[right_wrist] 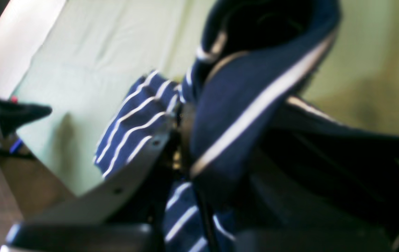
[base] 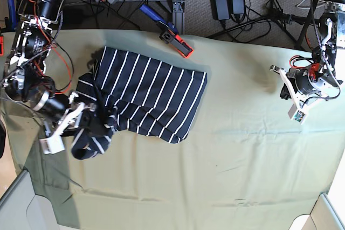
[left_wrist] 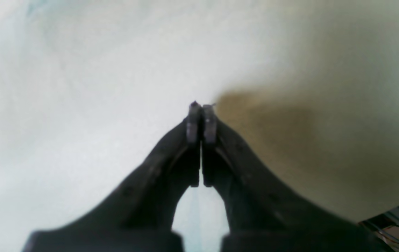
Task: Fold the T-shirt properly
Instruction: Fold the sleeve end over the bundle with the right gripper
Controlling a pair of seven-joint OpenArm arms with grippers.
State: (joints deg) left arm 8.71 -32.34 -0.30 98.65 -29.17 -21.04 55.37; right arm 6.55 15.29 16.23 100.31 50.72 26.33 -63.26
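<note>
Right gripper [right_wrist: 182, 140] pinches the striped T-shirt [base: 145, 92]; no writing legible.

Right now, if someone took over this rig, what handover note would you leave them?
Right gripper: shut on the T-shirt, gripping bunched fabric at its edge.
Left gripper: fingers shut, empty, over the bare green cloth, away from the shirt.
Done: shirt partly folded, one end crumpled by the right gripper.
Left: straighten the bunched end and finish folding.
</note>
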